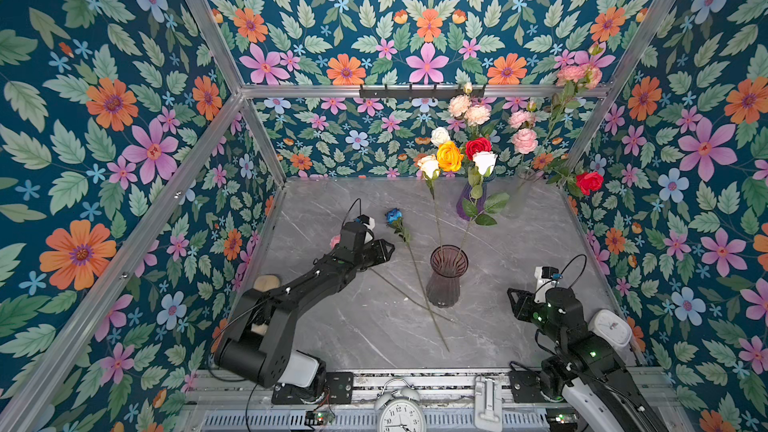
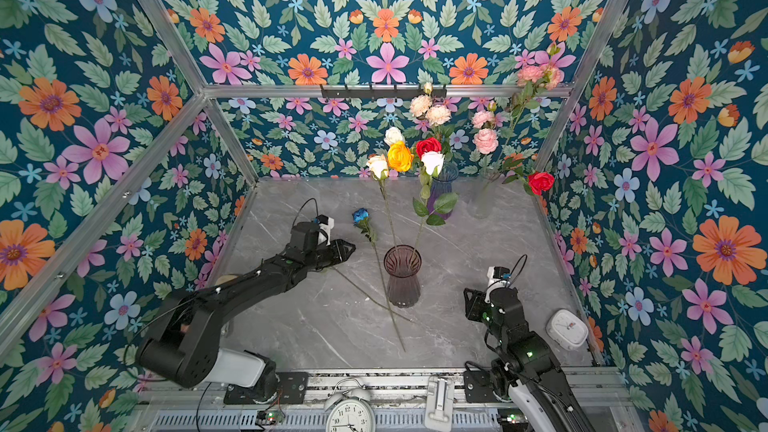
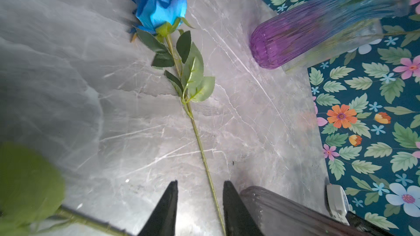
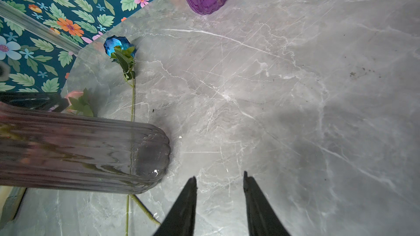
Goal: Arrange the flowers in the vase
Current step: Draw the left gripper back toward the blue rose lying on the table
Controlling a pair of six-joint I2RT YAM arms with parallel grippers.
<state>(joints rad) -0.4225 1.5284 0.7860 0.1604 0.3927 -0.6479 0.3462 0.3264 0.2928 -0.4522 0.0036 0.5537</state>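
Note:
A blue rose (image 1: 392,216) (image 3: 159,3) lies flat on the grey marble table, its long stem (image 3: 204,155) running toward the front. My left gripper (image 1: 384,249) (image 3: 200,185) is open low over the table, and that stem lies beyond and below its fingertips. Beside it stands the smoky glass vase (image 1: 446,276) (image 2: 402,276), holding two long-stemmed white roses (image 1: 484,162). A pink flower (image 1: 334,241) lies partly under the left arm. Its stem crosses the blue rose's. My right gripper (image 1: 513,297) (image 4: 219,175) is open over bare table, right of the vase.
A purple vase (image 1: 469,205) with yellow, red, white and peach blooms and a clear vase (image 1: 521,197) with pink blooms and a red rose stand at the back right. A white clock (image 1: 611,328) sits by the right arm. An alarm clock (image 1: 401,413) sits at the front edge.

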